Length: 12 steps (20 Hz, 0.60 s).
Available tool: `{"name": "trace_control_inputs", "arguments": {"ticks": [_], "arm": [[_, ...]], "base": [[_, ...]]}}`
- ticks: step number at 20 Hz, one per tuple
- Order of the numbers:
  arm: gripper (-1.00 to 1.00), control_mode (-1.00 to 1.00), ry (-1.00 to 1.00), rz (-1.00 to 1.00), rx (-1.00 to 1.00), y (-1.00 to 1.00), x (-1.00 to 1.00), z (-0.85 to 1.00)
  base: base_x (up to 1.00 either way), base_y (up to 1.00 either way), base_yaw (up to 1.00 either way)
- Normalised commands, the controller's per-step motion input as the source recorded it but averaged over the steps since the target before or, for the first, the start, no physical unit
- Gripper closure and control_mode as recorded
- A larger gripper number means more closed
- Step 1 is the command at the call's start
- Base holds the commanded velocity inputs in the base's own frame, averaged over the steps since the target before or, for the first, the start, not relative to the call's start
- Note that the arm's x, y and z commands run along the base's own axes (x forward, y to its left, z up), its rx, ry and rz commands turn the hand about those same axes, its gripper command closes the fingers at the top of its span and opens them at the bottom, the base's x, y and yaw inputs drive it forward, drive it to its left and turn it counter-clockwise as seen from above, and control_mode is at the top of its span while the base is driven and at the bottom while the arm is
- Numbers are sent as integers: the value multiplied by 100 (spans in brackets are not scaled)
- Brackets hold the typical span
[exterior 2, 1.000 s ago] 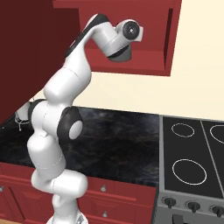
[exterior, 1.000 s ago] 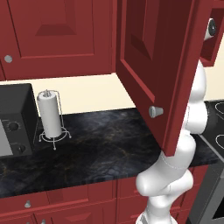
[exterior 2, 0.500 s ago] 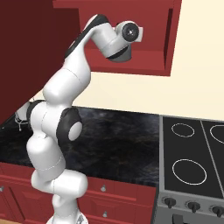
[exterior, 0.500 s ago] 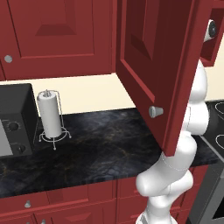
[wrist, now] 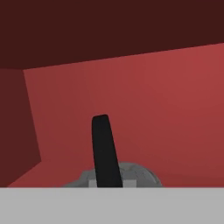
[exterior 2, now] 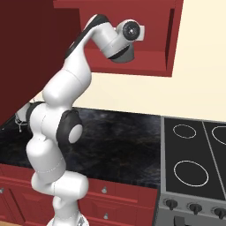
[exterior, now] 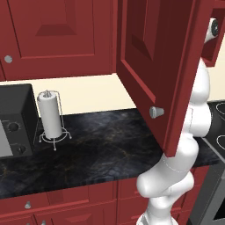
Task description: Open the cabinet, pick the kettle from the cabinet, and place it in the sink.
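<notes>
1. We see the cabinet [exterior: 171,66] standing open, its raised-panel door swung out toward us with the round silver knob [exterior: 156,111] at its lower corner
2. Our arm reaches up into the open cabinet, the wrist just inside its lower front edge in the right base view
3. In the hand view the grey kettle [wrist: 131,175] sits on the red cabinet floor, its dark arched handle [wrist: 105,151] rising straight ahead of the gripper [wrist: 107,186]
4. We read the jaws as drawn together; they are at the kettle's handle, though whether they clamp it we cannot tell
5. On the black counter [exterior: 105,145] a paper towel roll [exterior: 49,115] stands beside a microwave [exterior: 15,121]; the stovetop [exterior 2: 194,154] lies to the right
</notes>
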Motion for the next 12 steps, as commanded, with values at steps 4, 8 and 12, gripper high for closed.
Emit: {"name": "trace_control_inputs", "arguments": {"ticks": [4, 8, 12], "arm": [[100, -100, 0, 0, 0, -9, -19, 2], [100, -100, 0, 0, 0, -5, -24, 0], [100, -100, 0, 0, 0, -2, -34, 0]], "base": [[0, 0, 0], [0, 0, 0], [0, 0, 0]]}}
